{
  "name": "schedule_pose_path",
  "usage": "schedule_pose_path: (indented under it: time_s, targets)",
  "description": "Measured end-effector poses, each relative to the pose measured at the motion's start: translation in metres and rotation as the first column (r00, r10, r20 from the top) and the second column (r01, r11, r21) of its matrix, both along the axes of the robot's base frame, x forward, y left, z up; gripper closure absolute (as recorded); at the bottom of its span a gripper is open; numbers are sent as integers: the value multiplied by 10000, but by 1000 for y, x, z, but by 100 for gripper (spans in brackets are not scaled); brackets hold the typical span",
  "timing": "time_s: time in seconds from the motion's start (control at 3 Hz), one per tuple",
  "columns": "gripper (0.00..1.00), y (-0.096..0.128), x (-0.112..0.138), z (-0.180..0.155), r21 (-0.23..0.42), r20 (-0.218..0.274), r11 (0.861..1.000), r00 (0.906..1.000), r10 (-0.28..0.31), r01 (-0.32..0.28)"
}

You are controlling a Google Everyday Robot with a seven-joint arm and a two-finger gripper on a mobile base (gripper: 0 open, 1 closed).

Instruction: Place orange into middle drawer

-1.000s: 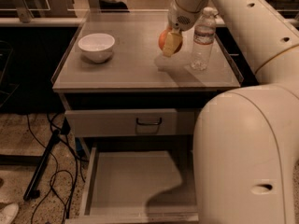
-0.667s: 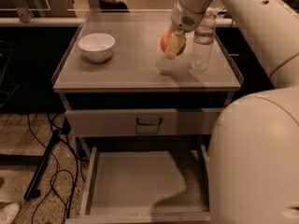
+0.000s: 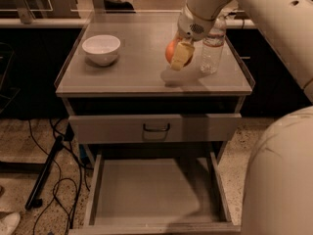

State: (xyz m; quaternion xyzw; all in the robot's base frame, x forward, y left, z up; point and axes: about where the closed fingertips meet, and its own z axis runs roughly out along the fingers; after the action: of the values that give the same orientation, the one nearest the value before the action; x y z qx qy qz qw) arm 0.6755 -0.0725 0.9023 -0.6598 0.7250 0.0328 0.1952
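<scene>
The orange [image 3: 169, 51] is held in the gripper [image 3: 178, 58], which is clamped on it, one pale finger [image 3: 180, 56] lying across the fruit's front; it hangs over the right half of the cabinet top [image 3: 132, 70], clear of the surface, with its shadow on the top just below and in front. Just to its right stands a clear bottle [image 3: 213, 47], upright, near the fruit but apart from it. The arm [image 3: 254, 9] comes down to the gripper from the upper right corner. Well to the left on the same top sits a white bowl [image 3: 101, 48], upright. Under the top, the top drawer front [image 3: 112, 128] with its dark bar handle [image 3: 156, 128] is nearly closed. Below that the middle drawer [image 3: 151, 192] is pulled out toward the camera, its flat grey floor and low side walls in view, with a shadow across its right part. The robot's pale body [image 3: 281, 180] fills the lower right corner, beside the drawer. Dark cables [image 3: 63, 177] lie on the speckled floor to the left of the cabinet
</scene>
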Motion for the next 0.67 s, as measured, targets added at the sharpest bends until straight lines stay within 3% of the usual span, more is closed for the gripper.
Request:
schedule_pose_path:
  time_s: [0.33,0.67]
  targets:
    - [100,-6,8,-3,141,157,9993,9993,-352,350]
    - [100,-11,-10,-18,154,-164,9987,9987,-488,490]
